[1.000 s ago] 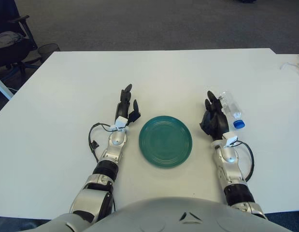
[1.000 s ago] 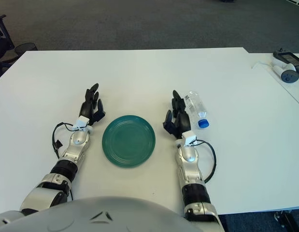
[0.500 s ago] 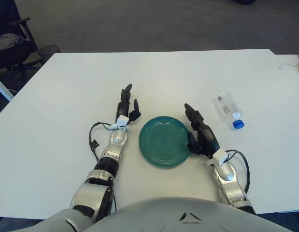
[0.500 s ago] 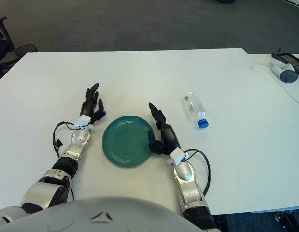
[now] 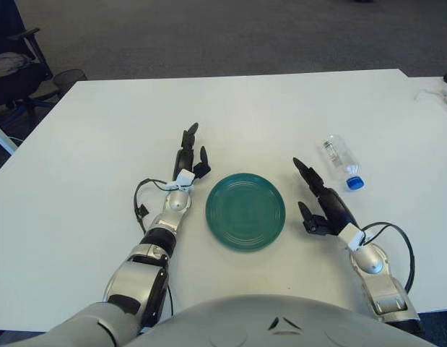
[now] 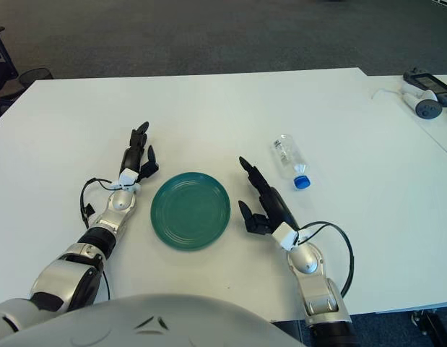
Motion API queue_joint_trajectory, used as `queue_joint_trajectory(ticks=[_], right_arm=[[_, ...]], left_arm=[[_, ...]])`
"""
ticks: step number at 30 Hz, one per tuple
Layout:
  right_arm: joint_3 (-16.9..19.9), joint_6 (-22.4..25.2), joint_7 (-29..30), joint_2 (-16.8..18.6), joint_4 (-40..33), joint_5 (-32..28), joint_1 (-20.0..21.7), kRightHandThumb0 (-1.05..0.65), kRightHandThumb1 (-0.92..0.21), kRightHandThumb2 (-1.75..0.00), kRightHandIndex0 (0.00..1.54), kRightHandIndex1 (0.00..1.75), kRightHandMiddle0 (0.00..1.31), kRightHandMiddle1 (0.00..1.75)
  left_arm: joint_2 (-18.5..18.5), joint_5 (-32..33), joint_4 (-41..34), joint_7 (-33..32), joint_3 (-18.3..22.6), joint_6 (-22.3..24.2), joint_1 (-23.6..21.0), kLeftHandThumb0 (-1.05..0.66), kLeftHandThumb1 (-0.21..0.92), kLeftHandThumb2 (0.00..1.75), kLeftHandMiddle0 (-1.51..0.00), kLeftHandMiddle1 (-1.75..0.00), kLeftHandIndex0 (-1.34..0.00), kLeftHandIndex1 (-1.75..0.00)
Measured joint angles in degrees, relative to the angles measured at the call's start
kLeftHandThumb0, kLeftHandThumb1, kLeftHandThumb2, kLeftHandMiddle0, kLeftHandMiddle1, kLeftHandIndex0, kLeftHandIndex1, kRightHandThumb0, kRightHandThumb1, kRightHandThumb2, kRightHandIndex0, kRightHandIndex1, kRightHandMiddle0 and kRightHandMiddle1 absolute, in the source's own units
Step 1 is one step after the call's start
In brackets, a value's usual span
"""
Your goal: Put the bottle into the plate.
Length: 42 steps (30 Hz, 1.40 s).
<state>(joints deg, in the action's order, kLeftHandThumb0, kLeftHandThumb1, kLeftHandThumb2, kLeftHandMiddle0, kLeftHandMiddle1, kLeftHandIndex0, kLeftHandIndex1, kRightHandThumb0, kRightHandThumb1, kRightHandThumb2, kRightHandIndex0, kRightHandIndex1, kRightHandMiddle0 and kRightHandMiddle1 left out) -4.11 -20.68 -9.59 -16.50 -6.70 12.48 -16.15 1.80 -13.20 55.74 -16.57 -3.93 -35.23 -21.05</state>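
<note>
The right robot hand (image 5: pixel 320 206) is swinging back out from the plate (image 5: pixel 245 211), fingers spread and empty, while the bottle (image 5: pixel 340 161) is lying untouched on the bench (image 5: pixel 281 116); left robot hand (image 5: pixel 188 155) resting open.

Right hand (image 5: pixel 323 207) drawn back from beside the bottle (image 5: pixel 340 161), swung past plate rim (image 5: pixel 280 199), now between them
</note>
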Motion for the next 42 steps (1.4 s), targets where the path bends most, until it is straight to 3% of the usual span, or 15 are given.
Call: queue_joint_trajectory(ticks=[24, 25, 30, 36, 42], right_arm=[[0.59, 0.60, -0.52, -0.40, -0.59, -0.39, 1.00, -1.05, -0.92, -1.00, 0.04, 0.01, 0.03, 0.02], [1.46, 0.21, -0.41, -0.40, -0.59, -0.97, 1.08, -0.98, -0.92, -0.89, 0.08, 0.00, 0.01, 0.26], [10.46, -1.76, 2.65, -0.89, -0.58, -6.31, 4.12, -0.87, -0.92, -0.76, 0.14, 0.02, 0.00, 0.59], [22.96, -1.47, 8.42, -3.00, -0.60, -14.64, 14.53, -0.78, -0.92, -0.75, 0.19, 0.03, 0.00, 0.70], [28.92, -3.19, 9.92, -8.38, 3.57, -18.19, 27.39, -0.74, -0.92, -0.80, 0.22, 0.04, 0.00, 0.72]], left_arm=[[0.17, -0.03, 5.84, -0.10, 0.00, -2.43, -3.08, -0.80, 0.92, 1.08, -0.23, 0.00, 0.00, -0.58], [0.17, -0.03, 5.88, -0.10, 0.00, -2.48, -3.24, -0.79, 0.92, 1.08, -0.23, 0.00, 0.00, -0.58], [0.24, -0.06, 5.71, -0.16, -0.01, -2.78, -3.57, -0.80, 0.92, 1.09, -0.23, 0.00, 0.00, -0.56], [0.61, -0.68, 5.98, -0.43, -0.46, -2.32, -3.58, -0.81, 0.92, 1.10, -0.23, 0.00, 0.00, -0.55], [0.74, -0.83, 6.42, -0.40, -0.81, -1.13, -3.59, -0.81, 0.92, 1.10, -0.23, 0.00, 0.00, -0.54]])
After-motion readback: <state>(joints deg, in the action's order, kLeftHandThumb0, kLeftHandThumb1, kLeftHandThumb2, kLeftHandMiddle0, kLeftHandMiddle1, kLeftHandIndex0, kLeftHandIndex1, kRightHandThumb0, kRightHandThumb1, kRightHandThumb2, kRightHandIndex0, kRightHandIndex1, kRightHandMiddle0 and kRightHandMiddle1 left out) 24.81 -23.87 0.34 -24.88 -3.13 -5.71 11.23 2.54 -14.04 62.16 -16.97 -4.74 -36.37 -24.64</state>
